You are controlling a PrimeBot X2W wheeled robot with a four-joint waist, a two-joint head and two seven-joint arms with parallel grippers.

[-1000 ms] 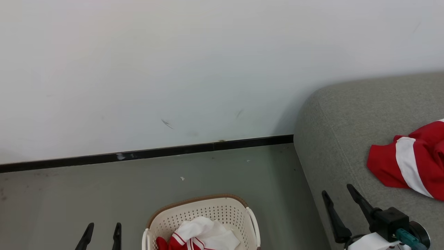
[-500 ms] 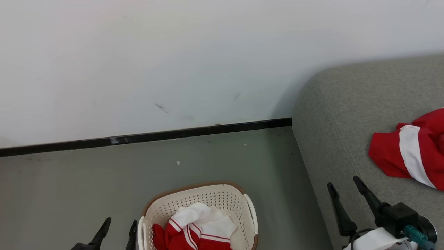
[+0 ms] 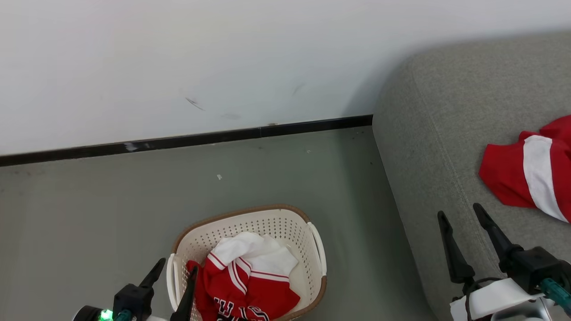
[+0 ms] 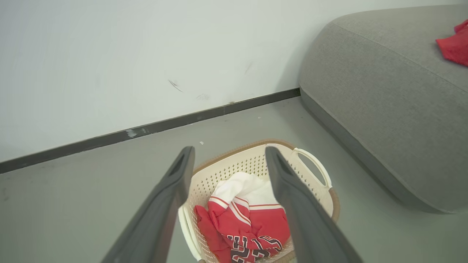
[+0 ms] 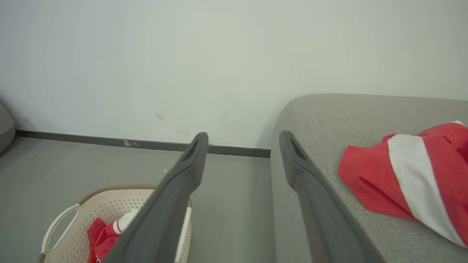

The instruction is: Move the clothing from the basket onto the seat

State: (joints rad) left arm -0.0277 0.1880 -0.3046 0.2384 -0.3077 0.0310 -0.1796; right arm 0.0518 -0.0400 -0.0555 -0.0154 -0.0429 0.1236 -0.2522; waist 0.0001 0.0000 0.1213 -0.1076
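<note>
A cream basket (image 3: 285,223) with a brown rim stands on the floor, holding a red and white garment (image 3: 250,285) with black-and-white lettering. The same basket (image 4: 226,171) and garment (image 4: 248,223) lie below my left gripper (image 4: 228,153), which hangs open and empty over them. In the head view my left gripper (image 3: 176,267) is at the basket's left rim. A second red garment with a white stripe (image 3: 531,171) lies on the grey sofa (image 3: 446,133). My right gripper (image 3: 459,211) is open and empty over the sofa's front edge, left of that garment (image 5: 409,175).
A white wall with a black baseboard (image 3: 178,141) runs behind the basket. Grey floor (image 3: 111,200) spreads to the left and between the basket and the sofa's rounded end (image 4: 365,102).
The head camera has tilted down, so the basket and sofa show more fully. My left gripper has come further into view beside the basket. Both stay open.
</note>
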